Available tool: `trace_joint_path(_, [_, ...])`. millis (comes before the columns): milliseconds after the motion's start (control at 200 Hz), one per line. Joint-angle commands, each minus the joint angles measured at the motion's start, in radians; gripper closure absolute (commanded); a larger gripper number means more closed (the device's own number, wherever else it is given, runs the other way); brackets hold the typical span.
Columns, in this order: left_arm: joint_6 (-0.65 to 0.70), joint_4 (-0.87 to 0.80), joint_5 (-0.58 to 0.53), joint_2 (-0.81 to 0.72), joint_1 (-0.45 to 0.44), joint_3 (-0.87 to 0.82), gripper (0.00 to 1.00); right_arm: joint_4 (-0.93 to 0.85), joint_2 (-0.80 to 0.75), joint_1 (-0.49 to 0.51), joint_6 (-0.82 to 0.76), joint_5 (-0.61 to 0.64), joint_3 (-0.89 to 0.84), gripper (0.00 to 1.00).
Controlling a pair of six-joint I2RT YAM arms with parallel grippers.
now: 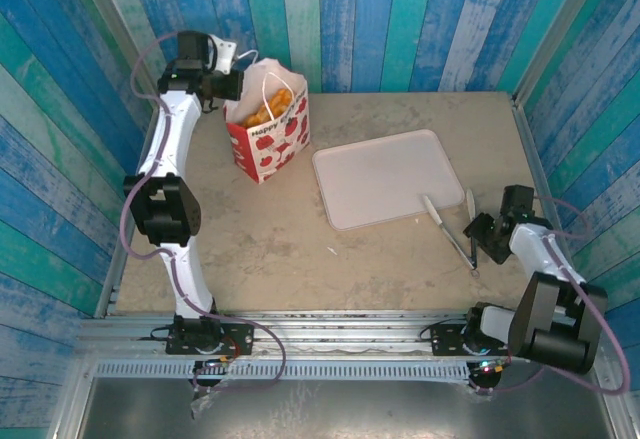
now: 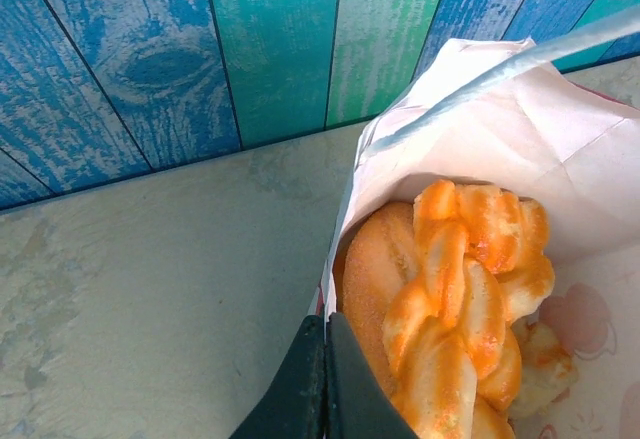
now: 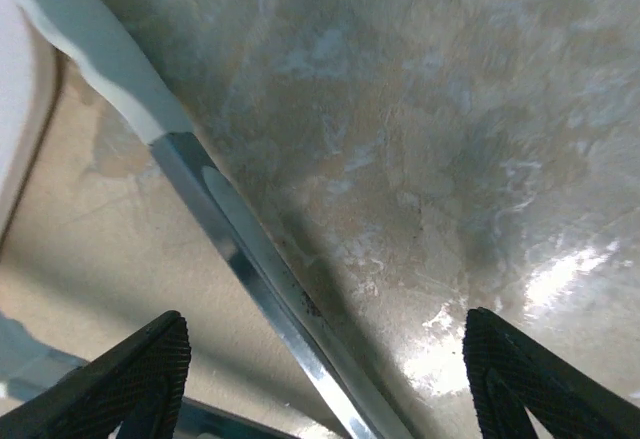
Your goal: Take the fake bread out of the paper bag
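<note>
Paper bag upright at 11 o'clock on the table, mouth open. Fake bread sits inside it: golden-orange pieces heaped close to the rim, a twisted roll on top. Pale tray lies just right of centre, at about 4 o'clock from the bag, with no bread on it. No orange piece seen on the table.

Left gripper is at the bag's 10 o'clock side. Its fingers are pressed together with no gap. The paper edge runs down into them, so they appear to pinch the bag wall, likely to steady the mouth.

Right gripper is low at 4 o'clock on the table. Its fingers are set wide, straddling one metal arm of the tongs without touching it.

Progress, as judged: at the start, nothing taken out. Bag looks secured. Left to do: close on the tongs, carry them to the bag, then lift the pieces out one at a time, probably onto the tray.
</note>
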Motion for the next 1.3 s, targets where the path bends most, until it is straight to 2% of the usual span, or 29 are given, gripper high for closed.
trace_joint_path(0, [-0.005,0.06,0.023,-0.054,0.001,0.031,1.0,0.033,0.052,0.007,-0.019,-0.029,0.017,0.32])
trace_joint_path(140, [-0.001,0.048,0.024,-0.054,0.001,0.038,1.0,0.042,0.099,0.029,-0.013,-0.011,0.041,0.38])
trace_joint_path(311, [-0.004,0.044,0.032,-0.065,0.001,0.032,1.0,0.025,0.133,0.051,-0.005,0.027,0.061,0.66])
trace_joint_path(626, [-0.011,0.031,0.021,-0.068,0.001,0.026,0.99,-0.055,0.091,0.096,-0.021,0.145,0.097,0.98])
trace_joint_path(816, [-0.009,0.038,0.017,-0.073,0.002,0.023,1.0,-0.108,-0.002,0.125,-0.051,0.185,0.115,0.99])
trace_joint_path(1082, [0.018,0.042,-0.016,-0.105,0.0,0.052,1.0,-0.165,-0.098,0.289,-0.054,0.224,0.168,0.99])
trace_joint_path(1297, [0.062,0.076,-0.028,-0.119,0.001,0.065,1.0,-0.176,-0.083,0.424,-0.058,0.209,0.191,0.99])
